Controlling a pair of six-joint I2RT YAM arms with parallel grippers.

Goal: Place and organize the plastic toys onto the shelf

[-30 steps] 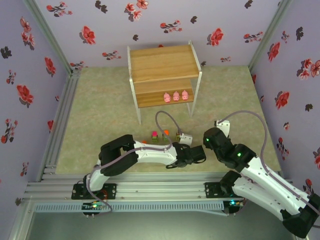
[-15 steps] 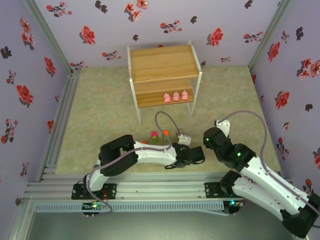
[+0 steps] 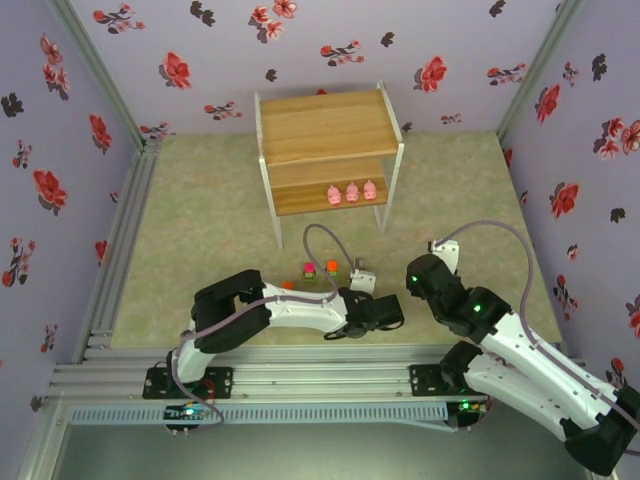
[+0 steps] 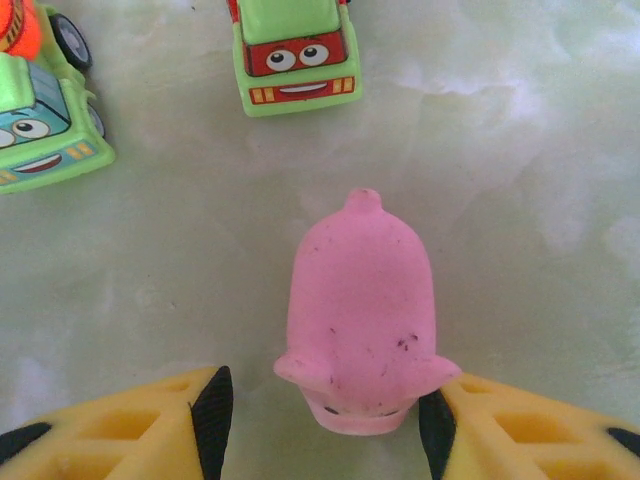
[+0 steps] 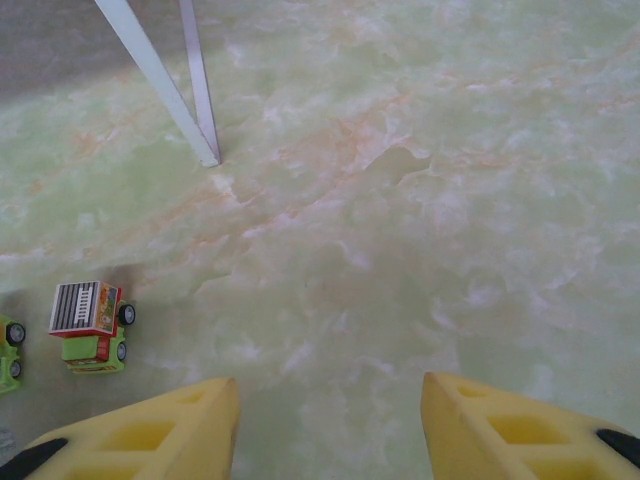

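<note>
A pale-pink pig toy [image 4: 360, 315] lies on the floor between my left gripper's [image 4: 325, 420] yellow fingers. The right pad [image 4: 436, 435] touches the pig's ear, and the left pad [image 4: 212, 420] stands a little apart, so the gripper is open around it. Just ahead sit two yellow-green trucks, one red-faced [image 4: 295, 55] and one orange-topped [image 4: 45, 130]. My right gripper [image 5: 330, 420] hovers open over bare floor. A grey-topped truck [image 5: 90, 325] is at its left. The wooden shelf [image 3: 325, 130] stands at the back, with three pink pigs [image 3: 351, 192] on its lower board.
The shelf's white legs [image 5: 160, 80] stand ahead and to the left of my right gripper. Small trucks [image 3: 320, 270] cluster on the floor in front of the shelf, beside my left arm [image 3: 300, 310]. Flowered walls enclose the floor on three sides.
My left arm has shifted slightly to the left and its fingers have narrowed a little around the pig. The right arm has not moved.
</note>
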